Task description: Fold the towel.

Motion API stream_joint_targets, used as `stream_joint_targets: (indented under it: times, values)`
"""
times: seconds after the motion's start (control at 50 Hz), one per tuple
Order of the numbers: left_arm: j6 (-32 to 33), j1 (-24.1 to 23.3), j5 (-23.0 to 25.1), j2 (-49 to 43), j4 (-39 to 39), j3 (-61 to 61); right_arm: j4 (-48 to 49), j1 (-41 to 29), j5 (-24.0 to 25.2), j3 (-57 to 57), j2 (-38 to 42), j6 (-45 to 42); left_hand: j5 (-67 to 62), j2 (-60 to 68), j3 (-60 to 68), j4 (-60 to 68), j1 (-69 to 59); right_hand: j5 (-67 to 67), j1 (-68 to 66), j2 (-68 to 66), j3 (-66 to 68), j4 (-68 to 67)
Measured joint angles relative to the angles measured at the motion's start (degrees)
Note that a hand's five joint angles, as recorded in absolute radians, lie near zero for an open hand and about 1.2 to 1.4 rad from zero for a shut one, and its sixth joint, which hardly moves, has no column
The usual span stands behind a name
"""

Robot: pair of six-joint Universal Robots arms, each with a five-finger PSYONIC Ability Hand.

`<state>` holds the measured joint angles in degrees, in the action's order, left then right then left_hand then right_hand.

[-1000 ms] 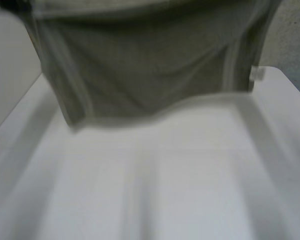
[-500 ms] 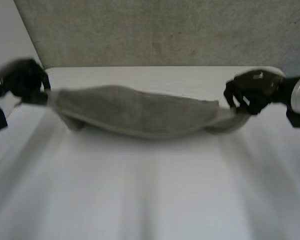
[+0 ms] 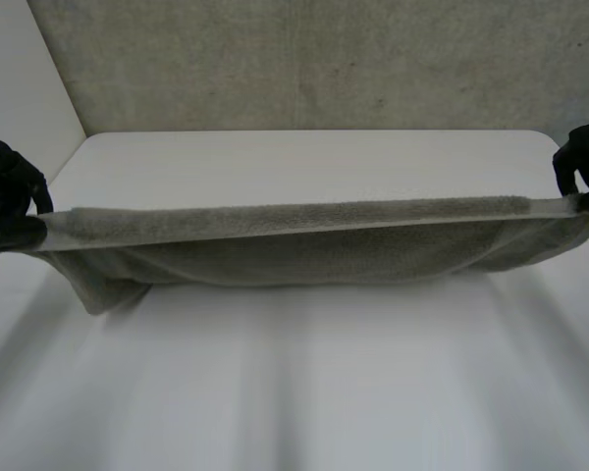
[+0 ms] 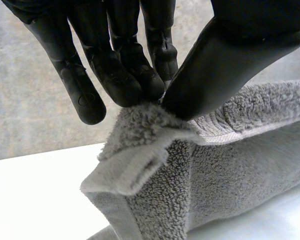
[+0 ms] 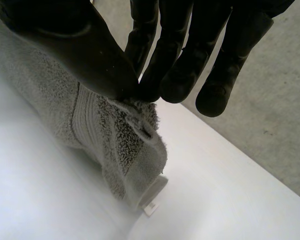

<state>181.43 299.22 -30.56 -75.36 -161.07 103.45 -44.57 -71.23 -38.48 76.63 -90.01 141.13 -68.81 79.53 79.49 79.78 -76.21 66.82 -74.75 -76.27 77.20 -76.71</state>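
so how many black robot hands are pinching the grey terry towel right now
2. The black left hand pinches one end corner of the grey terry towel; the black right hand pinches the opposite end corner, the towel stretched taut over the white table.

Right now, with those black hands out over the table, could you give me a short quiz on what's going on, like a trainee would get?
1. True or false: the towel lies in a heap, untouched by either hand.
2. Where does the left hand hold the towel? A: its middle. B: a corner at one end. C: nowhere.
3. Short answer: what small white thing hangs from the towel corner under the right hand?

Key: 1 false, it is stretched between both hands. 2 B. 3 a label.
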Motion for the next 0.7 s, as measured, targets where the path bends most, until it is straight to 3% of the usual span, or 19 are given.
stream_joint_targets:
  times: [0.14,0.28,0.4,0.54,0.7]
  values:
    - [0.3,-1.3,1.8,-0.7,0.1,1.6,-1.9,1.7,3.0,1.1,0.7,-2.9,0.0,0.0,0.0,0.0,0.0,0.0,0.0,0.0,0.0,0.0]
    - [1.6,-6.1,-0.3,-10.9,-4.0,1.0,-1.5,-1.5,2.5,1.9,7.3,-5.0,0.0,0.0,0.0,0.0,0.0,0.1,0.0,0.0,0.0,0.0]
    - [4.1,-12.4,-9.0,-25.6,-5.2,-6.2,-1.2,-8.6,-0.8,-4.1,18.5,-4.1,0.0,0.0,0.0,0.0,0.0,0.1,0.0,0.0,0.0,0.0]
    - [8.9,-19.6,-23.3,-41.1,-3.6,-19.5,0.8,-15.2,-7.2,-15.6,29.9,0.2,0.0,0.0,0.0,0.0,0.0,0.1,0.0,0.0,0.0,0.0]
    - [9.6,-24.3,-30.5,-51.2,-0.5,-32.3,6.1,-19.4,-12.6,-27.7,39.9,6.6,0.0,0.0,0.0,0.0,0.0,0.1,-0.1,0.0,0.0,0.0]
